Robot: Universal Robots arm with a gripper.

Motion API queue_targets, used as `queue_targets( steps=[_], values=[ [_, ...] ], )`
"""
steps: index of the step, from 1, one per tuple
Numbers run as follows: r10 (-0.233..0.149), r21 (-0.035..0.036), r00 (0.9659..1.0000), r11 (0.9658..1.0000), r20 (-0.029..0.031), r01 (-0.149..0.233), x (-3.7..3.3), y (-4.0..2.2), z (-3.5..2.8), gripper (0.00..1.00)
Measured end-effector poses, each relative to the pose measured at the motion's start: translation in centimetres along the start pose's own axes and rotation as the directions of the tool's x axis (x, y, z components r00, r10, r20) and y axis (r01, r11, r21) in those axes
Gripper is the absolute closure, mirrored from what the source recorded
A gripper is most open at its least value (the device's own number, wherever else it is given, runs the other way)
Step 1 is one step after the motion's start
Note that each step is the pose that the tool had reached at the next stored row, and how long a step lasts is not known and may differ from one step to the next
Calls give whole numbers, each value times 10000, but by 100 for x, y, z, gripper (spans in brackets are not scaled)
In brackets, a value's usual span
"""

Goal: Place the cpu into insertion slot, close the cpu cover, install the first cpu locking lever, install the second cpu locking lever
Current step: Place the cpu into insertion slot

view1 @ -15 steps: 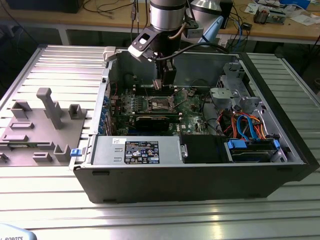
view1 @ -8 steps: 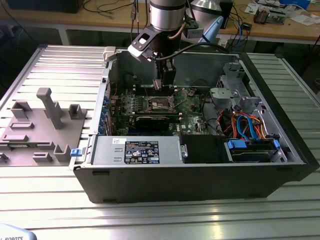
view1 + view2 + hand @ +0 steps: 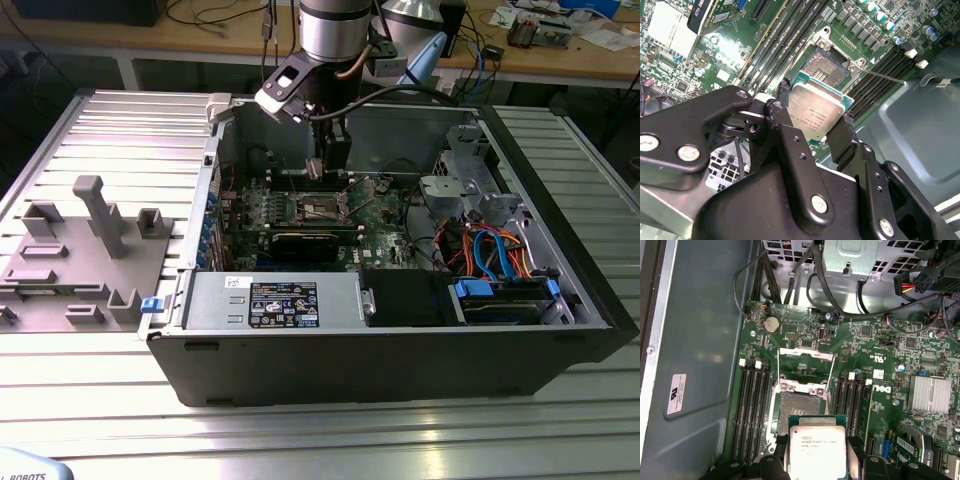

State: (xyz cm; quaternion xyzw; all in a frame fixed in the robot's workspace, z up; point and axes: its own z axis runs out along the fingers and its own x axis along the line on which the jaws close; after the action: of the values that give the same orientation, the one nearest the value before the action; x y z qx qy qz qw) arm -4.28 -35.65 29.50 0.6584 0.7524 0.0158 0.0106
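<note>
Second wrist view | jaws clamped on cpu | silvery square top, green rim | near insertion slot

Silvery cpu, green circuit board

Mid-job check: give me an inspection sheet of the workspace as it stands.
Surface: slotted metal table, open computer case on it.
Job's things: cpu held over the board near the empty insertion slot; cpu cover flipped open.
Clutter: grey fixture block on exterior view's left.
Grippers: gripper, jaws closed on cpu edges.
Cables: blue and orange cables inside case.
Surroundings: workbench behind.
</note>
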Motion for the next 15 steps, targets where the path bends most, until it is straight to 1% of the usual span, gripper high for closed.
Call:
queue_targets(
  steps=[6,15],
  values=[
    [210,-1,9998,9998,7,-210,0,-1,1,45],
    [570,-3,9984,9984,21,-570,0,-3,2,45]
  ],
)
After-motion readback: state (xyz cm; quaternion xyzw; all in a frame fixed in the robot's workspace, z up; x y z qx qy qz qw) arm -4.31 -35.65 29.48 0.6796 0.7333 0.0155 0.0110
